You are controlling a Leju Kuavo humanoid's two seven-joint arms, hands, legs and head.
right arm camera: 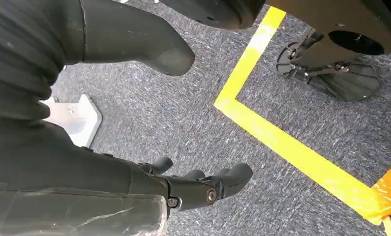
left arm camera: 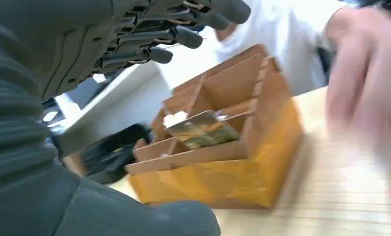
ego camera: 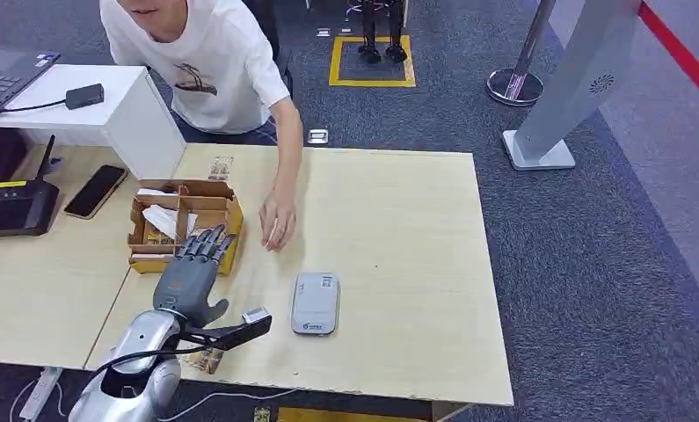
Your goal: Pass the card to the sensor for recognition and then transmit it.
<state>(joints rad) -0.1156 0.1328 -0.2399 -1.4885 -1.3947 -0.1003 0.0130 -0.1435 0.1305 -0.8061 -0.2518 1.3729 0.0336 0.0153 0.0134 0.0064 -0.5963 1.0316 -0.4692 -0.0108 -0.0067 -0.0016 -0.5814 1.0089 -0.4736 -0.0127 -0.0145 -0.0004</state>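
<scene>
Left hand (ego camera: 190, 274) sits low over the near-left part of the table (ego camera: 398, 229), fingers spread and straight, holding nothing. Fingertips reach over the near edge of the box (ego camera: 185, 225); can't tell if they touch it. Left wrist view: fingers (left arm camera: 183, 37) hang above the box (left arm camera: 218, 162), apart from it, thumb well below.

Box is brown cardboard with dividers and yellowish outer walls, on the table's left side. One card (left arm camera: 203, 129) lies tilted across a middle compartment, propped on a divider, with white paper just behind it. In the head view white paper fills the middle cells and the card itself is too small to pick out.

Sensor (ego camera: 316, 302) is a flat grey pad, right of the left hand and near the table's front edge, well apart from the box.

Person in a white shirt (ego camera: 207, 61) sits at the far side, one hand (ego camera: 277, 220) resting on the table just right of the box. Same hand is a blur in the left wrist view (left arm camera: 368, 73).

Right hand (right arm camera: 203, 189) hangs above grey carpet with yellow tape (right arm camera: 282, 142), fingers open and nearly straight, thumb apart, nothing in it.

Far left: phone (ego camera: 95, 191), black router (ego camera: 11, 207), laptop (ego camera: 3, 79) on a white desk.
</scene>
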